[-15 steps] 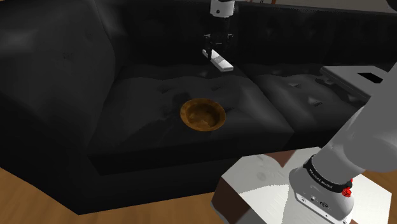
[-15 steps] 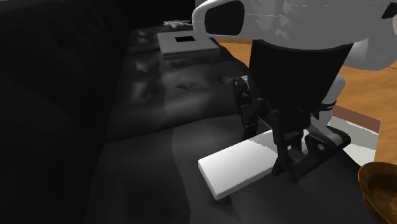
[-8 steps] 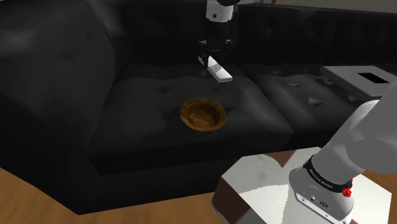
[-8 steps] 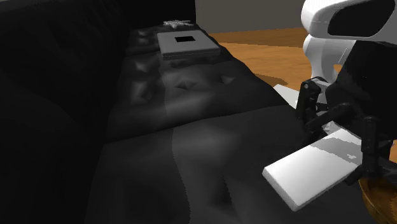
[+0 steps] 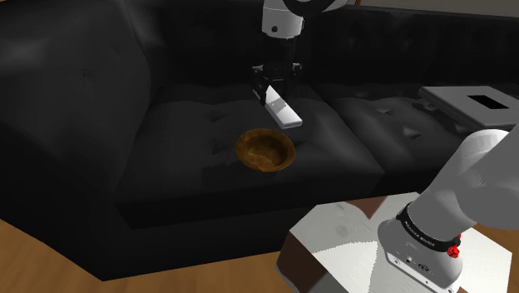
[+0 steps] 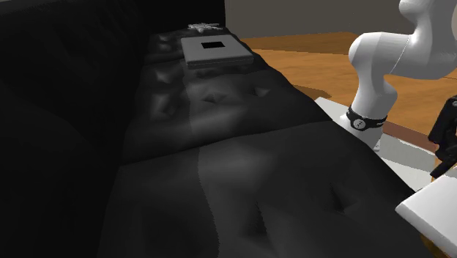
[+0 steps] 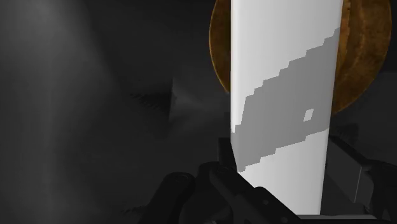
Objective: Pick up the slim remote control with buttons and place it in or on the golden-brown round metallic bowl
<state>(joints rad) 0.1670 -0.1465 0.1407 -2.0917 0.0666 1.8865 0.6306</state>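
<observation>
The fingers (image 7: 210,191), clamped on the white remote (image 5: 283,110), have brought it to the bowl (image 5: 264,168)'s one o'clock — release seems near.

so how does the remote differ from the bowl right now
The remote is a long, flat white slab; the bowl is round and golden-brown. The remote hangs tilted, clasped by the gripper, while the bowl rests on the black sofa cushion. Both are over the same cushion.

From where I stand I count one remote (image 5: 284,112), one bowl (image 5: 264,154), one black sofa (image 5: 83,108), one flat grey slab (image 5: 453,98) and one white arm (image 5: 478,179).
</observation>
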